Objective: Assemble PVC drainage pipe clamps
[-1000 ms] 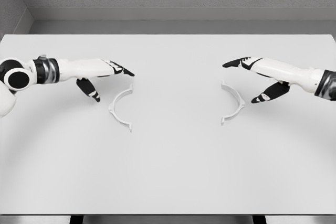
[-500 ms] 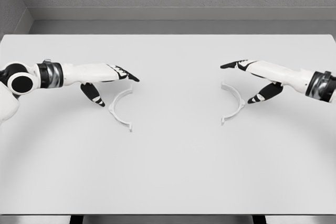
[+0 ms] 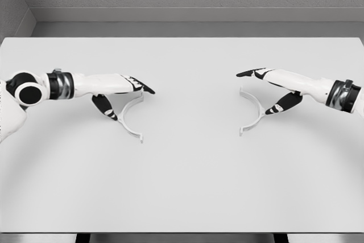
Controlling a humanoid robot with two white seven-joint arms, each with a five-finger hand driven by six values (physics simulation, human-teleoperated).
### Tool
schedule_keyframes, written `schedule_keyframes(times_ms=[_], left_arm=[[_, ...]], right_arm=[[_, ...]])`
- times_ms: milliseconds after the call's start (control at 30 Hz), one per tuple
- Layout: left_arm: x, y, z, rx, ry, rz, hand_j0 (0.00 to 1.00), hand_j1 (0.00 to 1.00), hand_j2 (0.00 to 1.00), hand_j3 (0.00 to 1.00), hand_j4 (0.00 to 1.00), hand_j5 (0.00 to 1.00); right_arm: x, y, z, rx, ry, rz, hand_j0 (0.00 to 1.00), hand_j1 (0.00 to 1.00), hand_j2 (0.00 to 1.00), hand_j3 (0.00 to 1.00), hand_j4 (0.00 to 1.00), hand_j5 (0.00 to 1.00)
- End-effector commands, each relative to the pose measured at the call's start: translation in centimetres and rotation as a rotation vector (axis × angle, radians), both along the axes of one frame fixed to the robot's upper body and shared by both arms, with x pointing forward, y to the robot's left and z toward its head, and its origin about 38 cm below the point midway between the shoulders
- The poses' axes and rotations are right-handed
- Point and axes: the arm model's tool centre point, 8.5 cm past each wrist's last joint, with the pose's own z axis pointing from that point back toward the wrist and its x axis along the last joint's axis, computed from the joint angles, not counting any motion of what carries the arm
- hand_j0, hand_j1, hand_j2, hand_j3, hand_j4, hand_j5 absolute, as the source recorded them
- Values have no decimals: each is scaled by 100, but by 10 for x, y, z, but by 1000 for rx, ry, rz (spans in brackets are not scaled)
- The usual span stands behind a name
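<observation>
We see our left hand (image 3: 122,86) with fingers spread, holding nothing, left clamp half (image 3: 129,119) just beneath it, our right hand (image 3: 273,86) likewise spread, right clamp half (image 3: 253,112) just below its fingers

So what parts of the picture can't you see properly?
- Left hand, head view: whether it touches the left half-ring beneath it; there is no side view.
- Right hand, head view: same doubt over the right half-ring.
- Both arms: upper parts cut off by the picture's side edges.
- Half-ring end tabs: too small to see any holes or clips.
</observation>
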Motion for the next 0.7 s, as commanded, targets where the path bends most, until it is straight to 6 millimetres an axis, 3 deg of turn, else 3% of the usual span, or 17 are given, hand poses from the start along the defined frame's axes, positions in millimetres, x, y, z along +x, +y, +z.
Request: schedule_keyframes(times_ms=[0, 233, 533, 667], left_arm=[[0, -9, 0, -19, 3, -8, 100, 100, 100, 100, 100, 100], [1, -10, -1, -19, 4, -8, 100, 100, 100, 100, 100, 100], [1, -32, -2, -41, 3, -40, 100, 100, 100, 100, 100, 100], [1, -39, -3, -43, 0, -52, 100, 100, 100, 100, 100, 100]], right_arm=[[0, 2, -1, 7, 5, 2, 100, 100, 100, 100, 100, 100], [5, 2, -4, 0, 9, -9, 100, 100, 100, 100, 100, 100], [8, 5, -3, -4, 11, -5, 100, 100, 100, 100, 100, 100], [9, -7, -3, -8, 17, -34, 100, 100, 100, 100, 100, 100]])
